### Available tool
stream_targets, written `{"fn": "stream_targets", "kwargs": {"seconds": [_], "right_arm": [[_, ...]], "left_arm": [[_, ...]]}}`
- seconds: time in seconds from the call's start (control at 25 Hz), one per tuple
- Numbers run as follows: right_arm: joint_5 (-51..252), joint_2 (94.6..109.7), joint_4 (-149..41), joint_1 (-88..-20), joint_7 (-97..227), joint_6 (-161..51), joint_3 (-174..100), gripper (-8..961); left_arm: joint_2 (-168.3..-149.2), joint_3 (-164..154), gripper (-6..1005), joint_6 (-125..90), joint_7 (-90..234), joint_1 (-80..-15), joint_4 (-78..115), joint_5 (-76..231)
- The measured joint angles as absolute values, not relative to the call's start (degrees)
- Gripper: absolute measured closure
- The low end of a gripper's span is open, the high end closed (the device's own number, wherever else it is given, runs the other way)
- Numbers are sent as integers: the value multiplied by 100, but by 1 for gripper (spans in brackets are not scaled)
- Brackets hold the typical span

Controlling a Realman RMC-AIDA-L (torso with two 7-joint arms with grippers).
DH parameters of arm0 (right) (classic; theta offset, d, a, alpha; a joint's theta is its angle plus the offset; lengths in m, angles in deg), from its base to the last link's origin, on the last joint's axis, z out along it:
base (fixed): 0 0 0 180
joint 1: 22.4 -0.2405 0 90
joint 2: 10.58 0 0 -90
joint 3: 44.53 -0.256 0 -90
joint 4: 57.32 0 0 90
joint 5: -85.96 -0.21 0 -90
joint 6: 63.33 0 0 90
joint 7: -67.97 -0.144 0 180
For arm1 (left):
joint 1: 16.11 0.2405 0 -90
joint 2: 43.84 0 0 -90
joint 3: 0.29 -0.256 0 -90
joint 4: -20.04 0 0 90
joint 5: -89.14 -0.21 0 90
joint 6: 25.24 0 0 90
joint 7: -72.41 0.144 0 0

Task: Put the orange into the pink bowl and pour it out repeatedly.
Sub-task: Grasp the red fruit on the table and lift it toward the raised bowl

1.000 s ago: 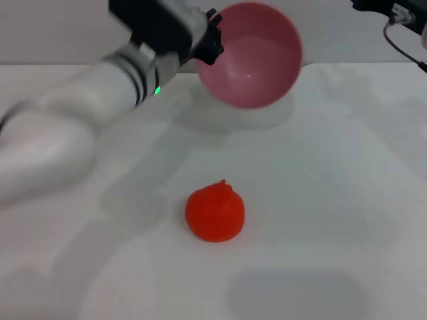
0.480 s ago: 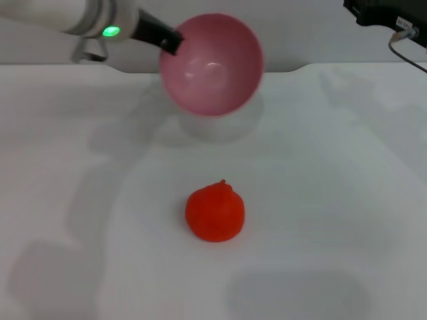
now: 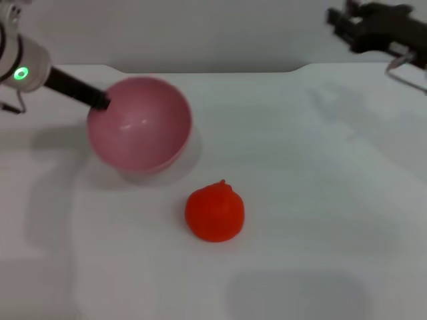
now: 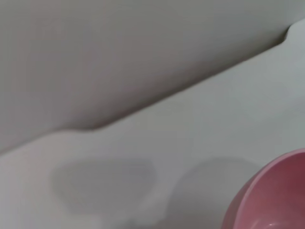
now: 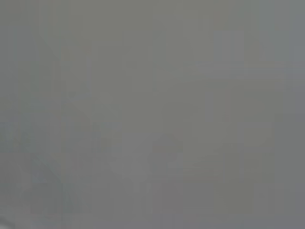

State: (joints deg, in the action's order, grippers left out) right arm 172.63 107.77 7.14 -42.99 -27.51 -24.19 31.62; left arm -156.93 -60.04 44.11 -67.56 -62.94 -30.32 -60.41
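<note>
The orange (image 3: 215,212) lies alone on the white table (image 3: 320,173), near the middle and towards the front. The pink bowl (image 3: 140,123) is to its back left, low over the table and tilted so its empty inside faces the head camera. My left gripper (image 3: 101,102) is shut on the bowl's left rim, with a dark finger over the edge. A part of the bowl (image 4: 271,195) also shows in the left wrist view. My right gripper (image 3: 343,21) hangs high at the back right, far from both. The right wrist view shows only plain grey.
The table's back edge (image 3: 213,69) runs across the head view, with a grey wall behind it. A cable (image 3: 403,70) loops below the right arm at the far right.
My left arm has carried the bowl from the back centre down and to the left, close to the table. The orange has not moved. The right gripper shifted slightly left.
</note>
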Motion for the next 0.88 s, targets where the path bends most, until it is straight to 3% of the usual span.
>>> {"fn": "stream_targets", "kwargs": {"seconds": [0.44,0.56,0.88], "right_arm": [[20994,10700,381,-5699,-5904,-265,3143,604],[21349,10722,873,-5851,-6139,778,3118,601],[21504,10771,2024,-6042,-6505,2511,3152,594]], "left_arm": [[-15659,-6032,958,4598,-6832,-6080,-3137,-6114],[-15659,-6042,958,4606,-6831,-6088,-3151,-6116],[-15872,-6251,958,4770,-6838,-6202,-3491,-6434]]}}
